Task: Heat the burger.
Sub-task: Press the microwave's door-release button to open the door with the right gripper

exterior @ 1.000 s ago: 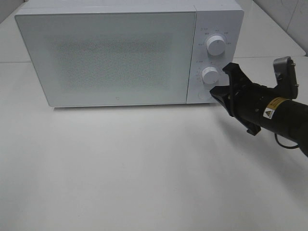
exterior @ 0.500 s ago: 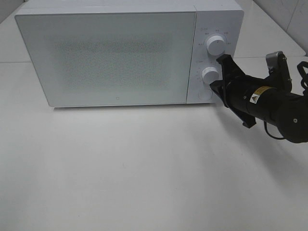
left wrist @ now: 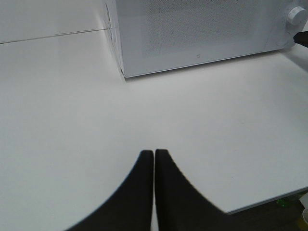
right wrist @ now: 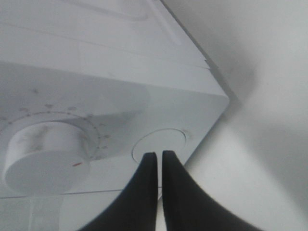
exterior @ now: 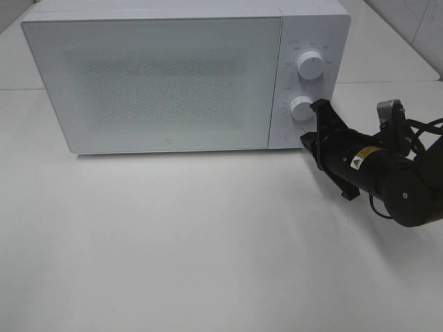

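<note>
Since a second ago the right hand (right wrist: 156, 156) has dropped from around the lower knob (exterior: 302, 108) and drawn its fingers together, and its arm (exterior: 387, 176) now lies lower and nearer the bench (exterior: 208, 235). The two black fingers are pressed side by side with only a hairline between them, holding nothing. Their tips sit at the rim of the round button (right wrist: 166, 139) in the bottom corner of the microwave (exterior: 308, 28). The wrist view does not settle whether they press it or only meet it. The lower knob is just beside the fingers and apart from them, and the upper knob (exterior: 309, 65) is well clear above. The button lies close to the microwave's bottom edge and right corner, with bare bench right beneath the hand. The left hand (left wrist: 154, 153) is closed too, finger against finger, empty, hanging over open bench well in front of the microwave's left corner. The bench's front edge is near it. The door (exterior: 159, 76) is closed flush and frosted, so the burger shows in no view and whether it is inside cannot be told. A wide stretch of bench lies open between the two hands and in front of the door.
</note>
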### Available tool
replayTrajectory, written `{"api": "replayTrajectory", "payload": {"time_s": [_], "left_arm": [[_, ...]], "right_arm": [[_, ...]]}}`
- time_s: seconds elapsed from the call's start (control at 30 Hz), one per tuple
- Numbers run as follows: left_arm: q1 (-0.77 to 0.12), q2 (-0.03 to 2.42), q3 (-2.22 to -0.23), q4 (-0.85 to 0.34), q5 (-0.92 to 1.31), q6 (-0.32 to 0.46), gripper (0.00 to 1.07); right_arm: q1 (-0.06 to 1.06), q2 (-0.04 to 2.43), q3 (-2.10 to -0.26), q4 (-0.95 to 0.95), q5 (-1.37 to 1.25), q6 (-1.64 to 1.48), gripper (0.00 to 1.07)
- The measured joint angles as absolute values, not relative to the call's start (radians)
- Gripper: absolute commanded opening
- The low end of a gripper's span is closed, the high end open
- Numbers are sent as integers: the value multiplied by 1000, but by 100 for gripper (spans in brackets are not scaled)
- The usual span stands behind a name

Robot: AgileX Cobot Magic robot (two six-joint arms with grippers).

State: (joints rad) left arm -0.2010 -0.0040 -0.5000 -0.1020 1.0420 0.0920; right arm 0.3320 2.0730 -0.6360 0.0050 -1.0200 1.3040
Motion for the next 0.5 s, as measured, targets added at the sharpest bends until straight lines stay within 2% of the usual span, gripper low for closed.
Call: {"api": "replayTrajectory", "payload": {"time_s": [0.5], "left_arm": [[-201, -4, -500, -102, 1042, 92, 0]], "right_arm": [[332, 2153, -705, 0, -1084, 1381, 0]]}}
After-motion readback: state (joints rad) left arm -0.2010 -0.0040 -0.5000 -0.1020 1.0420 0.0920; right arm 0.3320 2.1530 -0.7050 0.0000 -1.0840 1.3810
